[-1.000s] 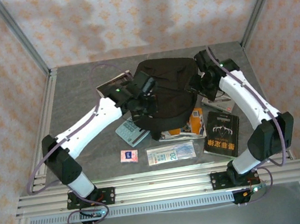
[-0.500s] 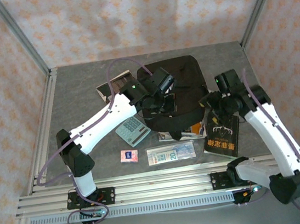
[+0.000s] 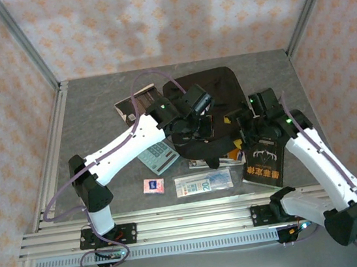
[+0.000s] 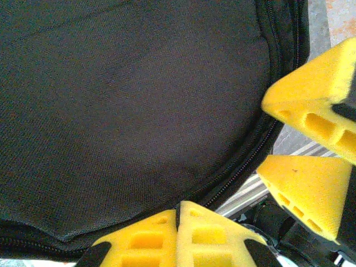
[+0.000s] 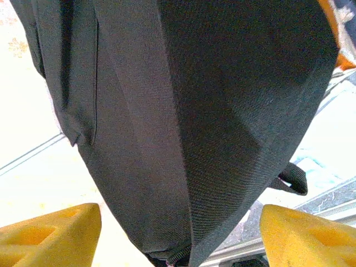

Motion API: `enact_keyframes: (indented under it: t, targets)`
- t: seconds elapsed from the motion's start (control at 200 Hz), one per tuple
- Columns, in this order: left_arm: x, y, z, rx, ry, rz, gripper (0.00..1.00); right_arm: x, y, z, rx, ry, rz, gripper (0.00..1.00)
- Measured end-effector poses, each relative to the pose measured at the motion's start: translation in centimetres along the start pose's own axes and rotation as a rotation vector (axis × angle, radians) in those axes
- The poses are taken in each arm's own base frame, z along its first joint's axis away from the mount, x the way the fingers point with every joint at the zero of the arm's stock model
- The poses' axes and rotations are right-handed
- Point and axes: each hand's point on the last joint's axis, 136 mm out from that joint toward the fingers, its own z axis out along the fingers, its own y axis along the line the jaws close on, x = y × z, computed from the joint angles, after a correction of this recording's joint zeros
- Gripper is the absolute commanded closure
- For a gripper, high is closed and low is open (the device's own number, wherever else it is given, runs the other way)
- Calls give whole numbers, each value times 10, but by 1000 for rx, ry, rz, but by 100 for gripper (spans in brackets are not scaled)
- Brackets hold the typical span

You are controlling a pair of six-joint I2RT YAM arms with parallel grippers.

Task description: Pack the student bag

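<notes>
Jaws pinched shut on left gripper (image 4: 178,207) at student bag's (image 3: 217,85) zip; right gripper (image 3: 239,121), gaping, just swung in near-right to help open it.

Black student bag (image 3: 222,89), grey table (image 3: 91,118), floral-patterned walls (image 3: 150,18).

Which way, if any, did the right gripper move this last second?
Yes: the right gripper moved down the top view, closer to the black book.
</notes>
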Motion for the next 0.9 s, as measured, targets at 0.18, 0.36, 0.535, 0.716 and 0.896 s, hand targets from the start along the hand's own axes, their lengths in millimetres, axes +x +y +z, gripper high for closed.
enact_keyframes:
  t: [0.18, 0.36, 0.535, 0.716, 0.896]
  targets:
    - [-2, 2, 0, -13, -13, 0, 100, 4, -10, 12, 114, 2, 4, 60]
    - [-2, 10, 0, -52, -21, 3, 100, -6, -28, 13, 219, -56, -17, 100]
    - [10, 35, 9, -120, 2, -2, 100, -13, -34, 10, 251, -95, -58, 100]
    - [19, 73, 6, -167, 4, -53, 100, -16, -41, 12, 276, -100, -81, 100]
    - [2, 88, -7, -124, -65, -106, 100, -16, -33, 17, 247, -65, -115, 100]
